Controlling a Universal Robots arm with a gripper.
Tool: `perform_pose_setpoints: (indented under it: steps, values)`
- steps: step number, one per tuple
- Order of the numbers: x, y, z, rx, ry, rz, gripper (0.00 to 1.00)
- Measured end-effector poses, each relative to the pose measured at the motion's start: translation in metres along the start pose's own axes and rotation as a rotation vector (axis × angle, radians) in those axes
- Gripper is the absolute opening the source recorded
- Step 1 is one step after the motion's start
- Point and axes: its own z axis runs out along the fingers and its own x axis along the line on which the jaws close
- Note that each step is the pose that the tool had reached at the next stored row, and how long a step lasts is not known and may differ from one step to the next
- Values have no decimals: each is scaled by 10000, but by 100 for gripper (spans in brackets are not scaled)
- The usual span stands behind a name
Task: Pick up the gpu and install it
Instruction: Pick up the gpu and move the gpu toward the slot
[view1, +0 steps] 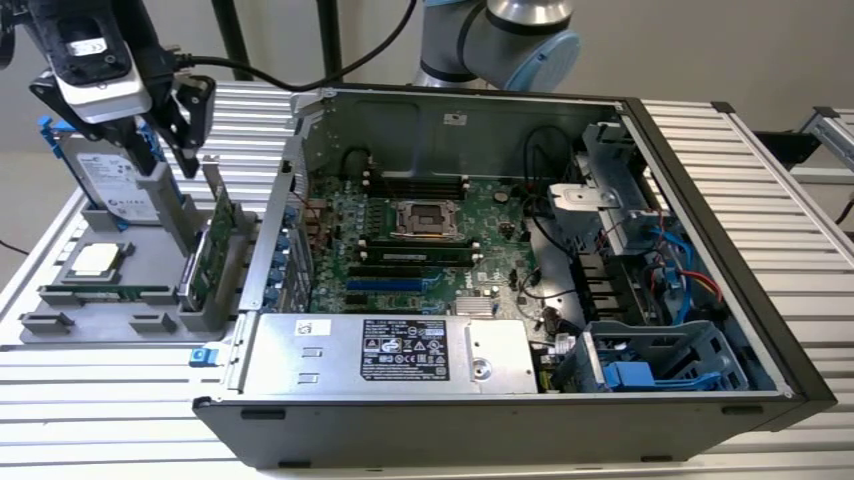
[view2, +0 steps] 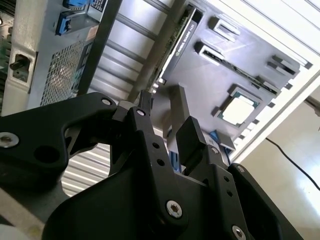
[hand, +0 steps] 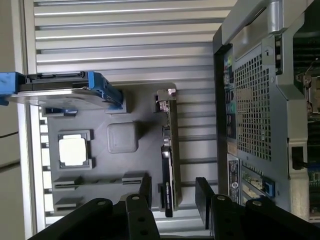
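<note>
The gpu (view1: 203, 262) stands on edge in a slot of the grey parts holder (view1: 80, 322), beside the open computer case (view1: 534, 250). Its green board faces sideways, toward the case. My gripper (view1: 180, 150) hangs above the holder, just over the gpu's bracket end. In the first wrist view the gpu (hand: 170, 150) runs edge-on, and the open gripper (hand: 172, 192) has one black finger on each side of the card's line. Nothing is between the fingers. In the second wrist view the gripper (view2: 165, 122) is short of the gpu (view2: 175, 45).
The holder also carries a silver hard drive in a blue frame (view1: 114, 175), a processor chip (view1: 100, 260) and a memory stick (view1: 107, 293). The case's motherboard (view1: 414, 240) lies exposed, with the power supply (view1: 387, 350) at the front. Ribbed aluminium table (view1: 107, 400) all around.
</note>
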Motion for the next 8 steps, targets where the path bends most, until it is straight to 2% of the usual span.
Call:
perform_pose_setpoints:
  steps: [8]
  values:
    - [1,-2,49,0,0,0,100]
